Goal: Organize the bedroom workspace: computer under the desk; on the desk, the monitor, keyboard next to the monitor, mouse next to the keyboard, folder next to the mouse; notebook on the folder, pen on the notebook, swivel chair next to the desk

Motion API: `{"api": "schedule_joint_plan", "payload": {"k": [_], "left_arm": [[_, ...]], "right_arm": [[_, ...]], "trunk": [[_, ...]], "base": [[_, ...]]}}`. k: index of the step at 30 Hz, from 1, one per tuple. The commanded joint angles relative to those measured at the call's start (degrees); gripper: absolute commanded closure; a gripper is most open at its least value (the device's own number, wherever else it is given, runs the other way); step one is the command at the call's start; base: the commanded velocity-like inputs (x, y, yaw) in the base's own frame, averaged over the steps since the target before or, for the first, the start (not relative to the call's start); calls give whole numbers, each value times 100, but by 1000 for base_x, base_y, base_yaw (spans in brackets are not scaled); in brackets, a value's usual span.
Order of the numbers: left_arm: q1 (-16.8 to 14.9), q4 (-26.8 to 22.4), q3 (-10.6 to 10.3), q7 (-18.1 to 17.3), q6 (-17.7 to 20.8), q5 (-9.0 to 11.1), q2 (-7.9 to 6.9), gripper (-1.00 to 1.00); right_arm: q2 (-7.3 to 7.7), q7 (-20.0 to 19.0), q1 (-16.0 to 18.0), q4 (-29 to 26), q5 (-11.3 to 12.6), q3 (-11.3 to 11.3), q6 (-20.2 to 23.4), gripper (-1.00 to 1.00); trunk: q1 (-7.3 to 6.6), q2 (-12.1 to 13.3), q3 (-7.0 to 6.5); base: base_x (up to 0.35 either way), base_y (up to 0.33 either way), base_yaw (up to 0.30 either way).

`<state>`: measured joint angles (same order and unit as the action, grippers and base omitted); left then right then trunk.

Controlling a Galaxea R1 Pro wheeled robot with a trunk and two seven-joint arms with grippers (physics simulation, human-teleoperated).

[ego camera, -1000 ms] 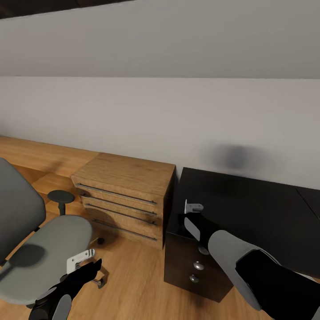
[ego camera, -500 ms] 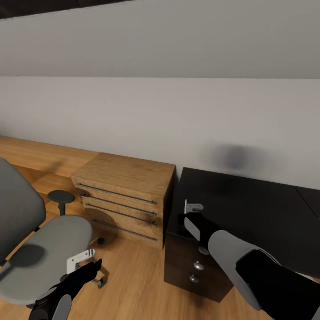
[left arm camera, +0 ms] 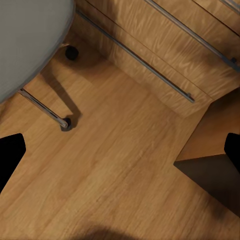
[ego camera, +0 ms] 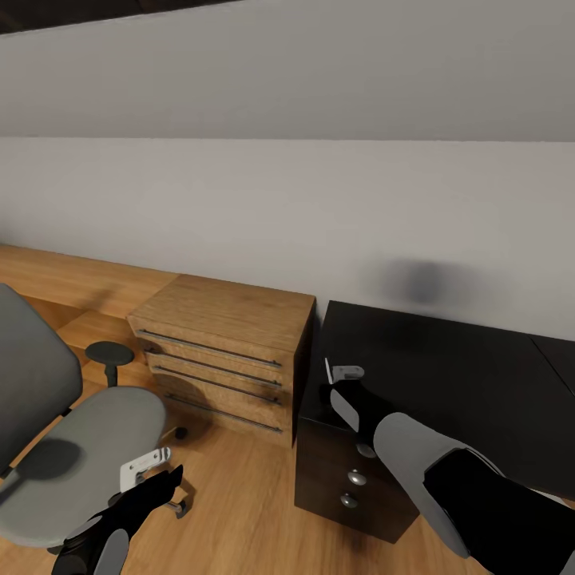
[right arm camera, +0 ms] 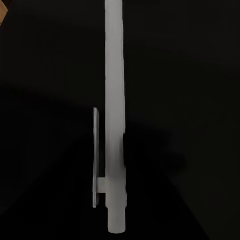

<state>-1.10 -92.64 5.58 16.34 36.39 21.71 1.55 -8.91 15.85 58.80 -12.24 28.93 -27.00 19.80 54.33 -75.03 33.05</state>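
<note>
The swivel chair (ego camera: 88,447) stands on the oak plank floor (ego camera: 239,511) at the robot's left, its rounded grey upholstered seat matte and smooth, with a black disc-shaped armrest pad beside it. In the left wrist view a thin chrome leg (left arm camera: 45,107) runs from under the seat out to a small dark caster. Next to the chair is a light oak dresser (ego camera: 224,335), boxy and wood-grained, with long slim metal bar handles across its drawers. Just beside it on the right is the desk (ego camera: 447,375), with a glossy black flat top and dark drawer fronts carrying round silver knobs (ego camera: 357,477). A pale grey wall (ego camera: 287,200) rises behind and slopes inward higher up. The left gripper (ego camera: 145,465) hangs low over the floor near the front edge of the chair seat; its black fingers (left arm camera: 10,155) are spread wide apart with nothing between them. The right gripper (ego camera: 342,374) is over the near left corner of the desk top. The right wrist view shows the pen (right arm camera: 115,125), a slender pale grey cylinder with a flat clip along one side, against the black surface. Whether the right fingers are clamped on it cannot be told.
</note>
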Motion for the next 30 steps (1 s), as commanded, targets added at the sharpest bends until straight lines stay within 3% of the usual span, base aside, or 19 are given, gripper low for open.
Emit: {"api": "schedule_joint_plan", "payload": {"k": [1,13,26,30], "left_arm": [[-4,-8,4,44,24,61,3,-100],[-4,-8,13,45,17,61,3,-100],[-4,40,-4,64,25,54,3,-100],[-4,130,-6,75,26,42,0,-100]], "right_arm": [[3,34,0,424,109,-33,50,100],[3,33,0,424,104,-33,50,100],[29,52,0,211,104,-14,40,100],[100,75,0,63,170,-4,31,100]], "trunk": [[0,-3,7],[0,-3,7],[-285,519,-227],[-373,679,-298]], "base": [[0,0,0],[0,0,0],[0,0,0],[-8,0,0]]}}
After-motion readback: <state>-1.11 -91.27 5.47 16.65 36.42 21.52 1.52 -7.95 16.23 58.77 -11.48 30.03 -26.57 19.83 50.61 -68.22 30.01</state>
